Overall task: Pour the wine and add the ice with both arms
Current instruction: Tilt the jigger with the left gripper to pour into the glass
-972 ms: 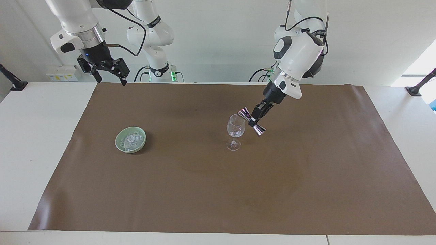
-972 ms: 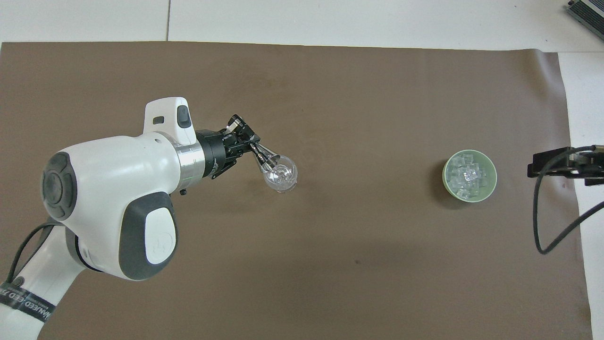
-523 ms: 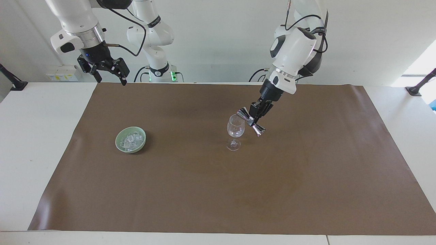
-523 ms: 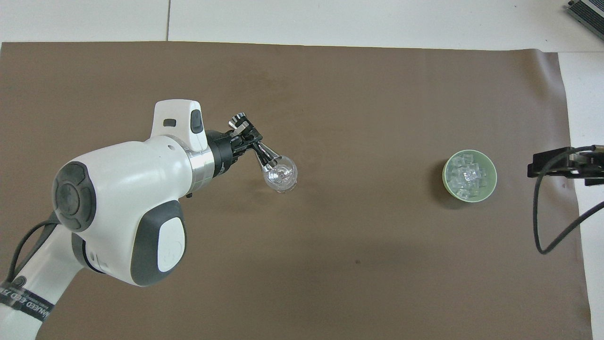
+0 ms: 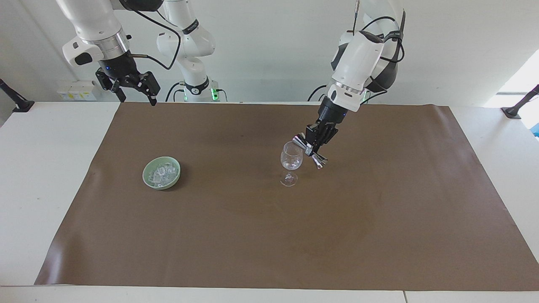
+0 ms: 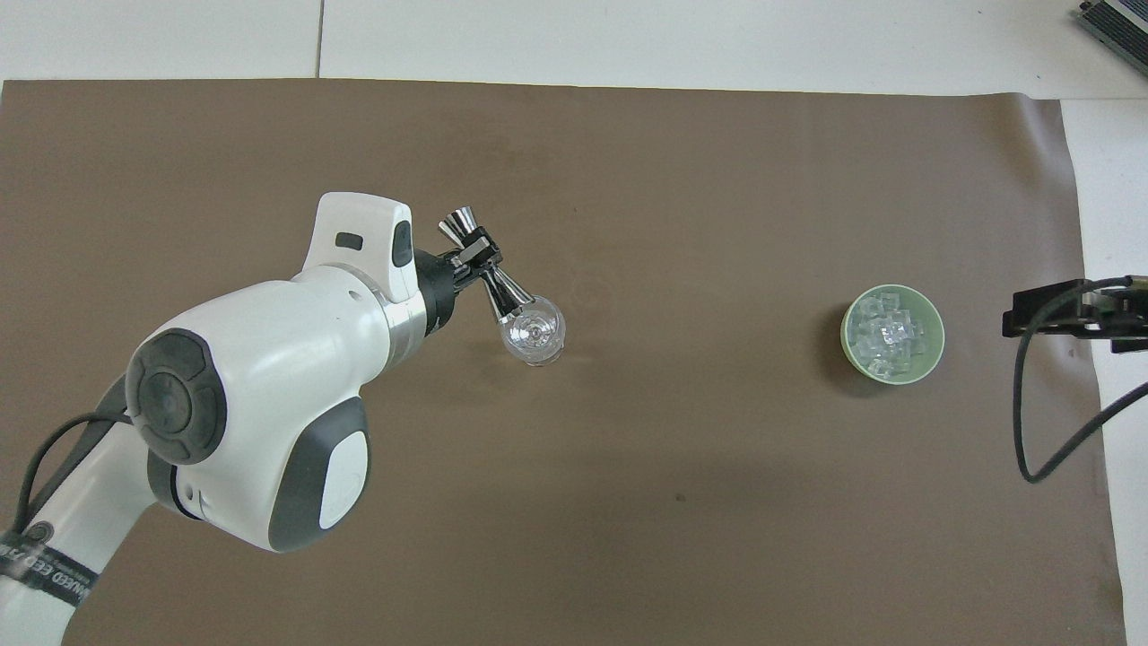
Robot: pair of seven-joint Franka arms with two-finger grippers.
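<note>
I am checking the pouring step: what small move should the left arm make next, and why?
Probably hold the tilt a little more. The left gripper is shut on the metal jigger, its mouth tipped at the wine glass rim. The right gripper waits open.

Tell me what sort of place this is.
Most likely a robotics lab set up for a drink-serving trial: two white arms mounted at a white table, a brown mat spread over it, and only a wine glass and bowl of ice laid out.
</note>
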